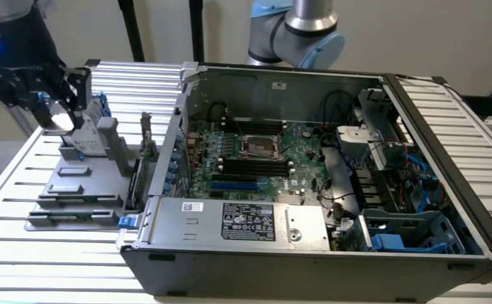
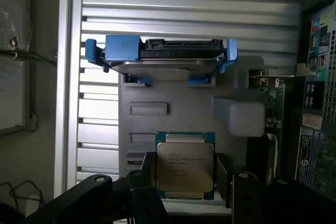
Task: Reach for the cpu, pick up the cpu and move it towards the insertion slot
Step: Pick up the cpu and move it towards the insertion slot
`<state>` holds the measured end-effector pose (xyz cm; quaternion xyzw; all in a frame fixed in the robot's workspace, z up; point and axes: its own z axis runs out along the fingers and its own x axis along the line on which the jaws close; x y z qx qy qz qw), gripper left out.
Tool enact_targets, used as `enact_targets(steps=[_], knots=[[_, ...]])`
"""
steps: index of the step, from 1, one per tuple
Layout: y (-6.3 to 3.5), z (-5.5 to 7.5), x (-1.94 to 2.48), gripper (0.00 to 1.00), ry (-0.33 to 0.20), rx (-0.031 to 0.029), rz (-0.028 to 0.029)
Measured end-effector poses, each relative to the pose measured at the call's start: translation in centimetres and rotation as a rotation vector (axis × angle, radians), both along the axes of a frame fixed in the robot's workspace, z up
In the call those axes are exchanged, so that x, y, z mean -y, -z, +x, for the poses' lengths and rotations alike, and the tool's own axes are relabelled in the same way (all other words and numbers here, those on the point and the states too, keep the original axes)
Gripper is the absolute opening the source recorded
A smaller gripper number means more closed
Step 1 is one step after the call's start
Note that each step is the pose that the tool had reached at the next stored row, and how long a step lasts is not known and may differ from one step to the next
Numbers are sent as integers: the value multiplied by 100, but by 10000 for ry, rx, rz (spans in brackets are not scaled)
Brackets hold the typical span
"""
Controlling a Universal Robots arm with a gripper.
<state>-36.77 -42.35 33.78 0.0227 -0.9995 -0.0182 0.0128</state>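
Hanging over the tray (image 1: 70, 190) at the exterior view's left, the claw (image 1: 63, 121) is clamping the cpu (image 2: 185, 166) by two opposite edges, while the slot (image 1: 258, 144) is lying well apart to that view's right, inside the case (image 1: 228, 269).

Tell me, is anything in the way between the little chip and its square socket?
Yes. The chip is at a grey holder outside the computer, and the socket is inside it. The computer's side wall stands upright between them, so the straight path is blocked.
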Motion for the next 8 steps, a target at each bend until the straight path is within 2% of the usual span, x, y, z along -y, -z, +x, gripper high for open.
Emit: enact_targets(steps=[8], knots=[[-351, 363, 1, 55, -2, -89, 38]])
